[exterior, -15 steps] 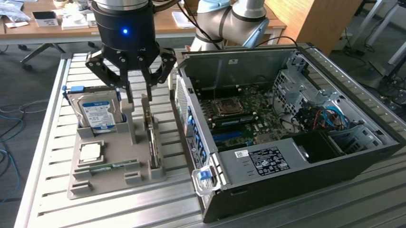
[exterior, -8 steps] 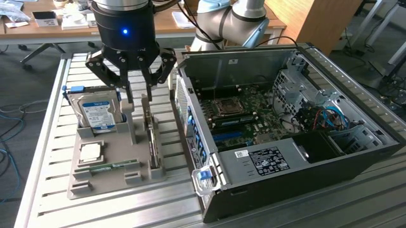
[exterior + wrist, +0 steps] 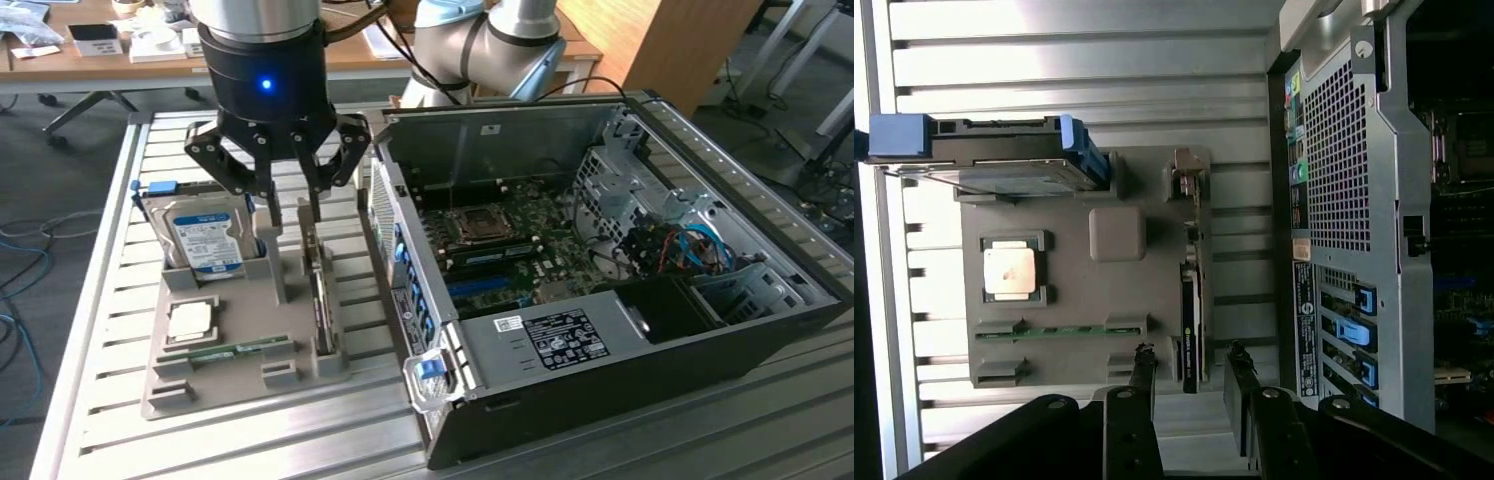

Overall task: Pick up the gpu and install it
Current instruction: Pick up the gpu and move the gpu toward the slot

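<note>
Bench (image 3: 83,300) of slatted metal. On it sit a grey tray (image 3: 254,378) and, to the exterior view's right, an open computer case (image 3: 601,335) with its motherboard (image 3: 521,228) exposed.

Gripper (image 3: 290,205) hangs over the tray, fingers pointing down. It is partly open and holds nothing. In the wrist view the two fingers (image 3: 1144,375) stand apart with a clear gap between them.

The gpu (image 3: 322,300) stands on its long edge in a slot of the tray, on the side nearest the case. Seen edge-on from the wrist view, the gpu (image 3: 1191,300) is a thin dark strip with a silver bracket at the end farther from the gripper (image 3: 1191,352). Its nearer end lines up with the gap between the fingers, with space on both sides. No contact between fingers and card is visible, and how high the fingertips sit above the card's top edge I cannot tell.

Other items on the tray (image 3: 1069,300):
- A hard drive (image 3: 207,240) with a blue-and-white label stands upright at the far end, on the exterior view's left.
- A square processor chip (image 3: 191,320) lies flat in its own pocket.
- A narrow green memory stick (image 3: 227,350) lies just beside the chip.

The case's perforated rear panel (image 3: 1349,150) stands just beside the tray.
</note>
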`<act>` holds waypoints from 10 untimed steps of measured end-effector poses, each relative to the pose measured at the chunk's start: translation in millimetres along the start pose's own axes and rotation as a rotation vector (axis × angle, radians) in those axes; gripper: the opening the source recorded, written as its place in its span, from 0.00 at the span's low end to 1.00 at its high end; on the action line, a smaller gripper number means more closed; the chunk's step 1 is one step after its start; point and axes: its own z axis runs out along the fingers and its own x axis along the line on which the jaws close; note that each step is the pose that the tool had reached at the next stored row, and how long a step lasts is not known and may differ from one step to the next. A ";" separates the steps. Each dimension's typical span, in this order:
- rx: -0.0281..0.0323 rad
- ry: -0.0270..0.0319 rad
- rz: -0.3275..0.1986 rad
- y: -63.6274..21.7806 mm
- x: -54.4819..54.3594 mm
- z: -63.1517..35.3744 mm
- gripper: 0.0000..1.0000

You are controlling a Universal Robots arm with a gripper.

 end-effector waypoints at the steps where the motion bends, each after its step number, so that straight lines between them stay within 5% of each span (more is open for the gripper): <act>1: 0.0001 0.0000 0.000 0.0 0.0 0.0 0.42; 10: -0.0002 -0.0002 0.000 -0.2 0.1 4.8 0.42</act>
